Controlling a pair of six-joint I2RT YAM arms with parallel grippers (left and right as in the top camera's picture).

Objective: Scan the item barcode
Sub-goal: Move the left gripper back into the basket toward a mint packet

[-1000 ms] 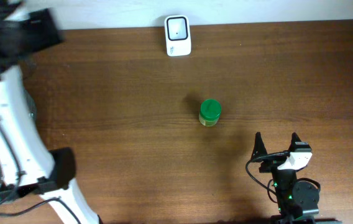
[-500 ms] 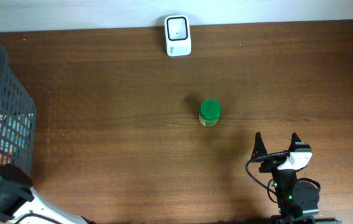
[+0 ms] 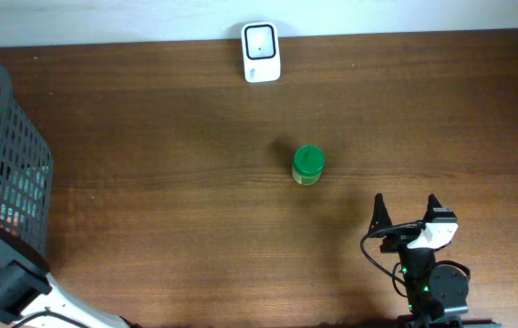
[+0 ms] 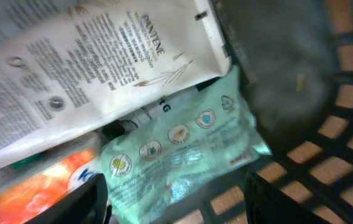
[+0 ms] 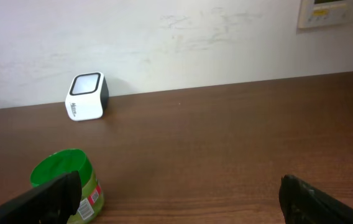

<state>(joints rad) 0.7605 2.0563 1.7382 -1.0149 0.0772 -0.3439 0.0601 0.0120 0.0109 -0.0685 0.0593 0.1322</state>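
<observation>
Overhead and wrist views of a brown wooden counter set against a pale wall. A white barcode scanner stands upright at the far edge of the counter, touching the wall line. All positions below are given from this scanner.

The jar, with its green lid, stands upright on the counter on the robot's side of the scanner and slightly to its right, apart from it. Nothing touches the jar. In the right wrist view the scanner shows its flat window on top, and the jar appears low in the frame, its label bearing a red patch.

The right pincer rests farther from the scanner than the jar does, to the right and toward the near edge. Its jaws stand wide apart and empty; both dark fingertips frame the right wrist view, and the right pincer points across the counter toward the wall.

A grey mesh basket sits far to the left of the scanner, at the counter's left edge. The left arm reaches toward it from the near side. In the left wrist view the left pincer is inside the basket, jaws apart and gripping nothing, its fingertips on either side of a mint-green packet. Whether they touch it cannot be told. A white Pantene pouch overlaps that packet, and an orange packet lies beside it.
</observation>
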